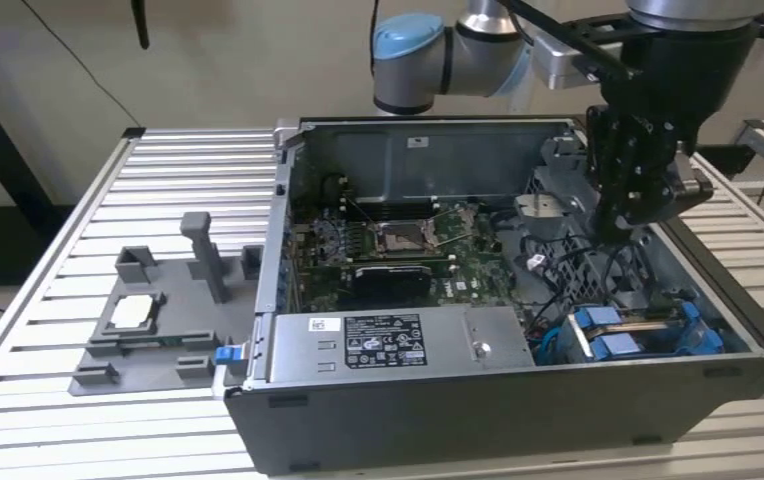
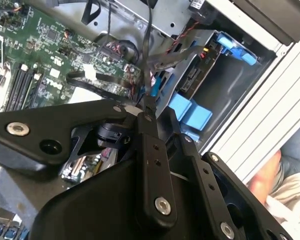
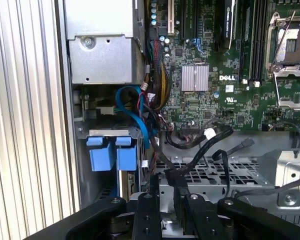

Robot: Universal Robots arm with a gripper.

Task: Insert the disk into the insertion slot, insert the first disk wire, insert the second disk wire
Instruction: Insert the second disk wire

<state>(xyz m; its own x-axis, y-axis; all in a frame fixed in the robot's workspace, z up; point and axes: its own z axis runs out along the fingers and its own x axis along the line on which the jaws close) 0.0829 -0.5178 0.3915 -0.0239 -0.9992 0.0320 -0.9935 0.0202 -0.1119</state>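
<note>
Ribbed metal table bearing an open case, side panel off, interior facing up; grey fixture beside it on the exterior view's left.

Inside the case: green board at centre; grey supply with a white sticker along the near wall. The disk lies in the bay at the near corner on the exterior view's right, just beside the supply; its blue carrier frames it, two blue tabs facing the supply. In both wrist views the tabs show as paired blue blocks at the mouth of the bay, with blue and red cabling looping nearby.

Arm reaching in from above; gripper held just above the case between board and far-right wall, near the disk but apart from it. Fingers drawn narrow, nearly together, in both wrist views; a black wire is pinched at their tips and runs from them towards the board's edge; in the first wrist view this wire passes over a perforated metal bracket.
</note>
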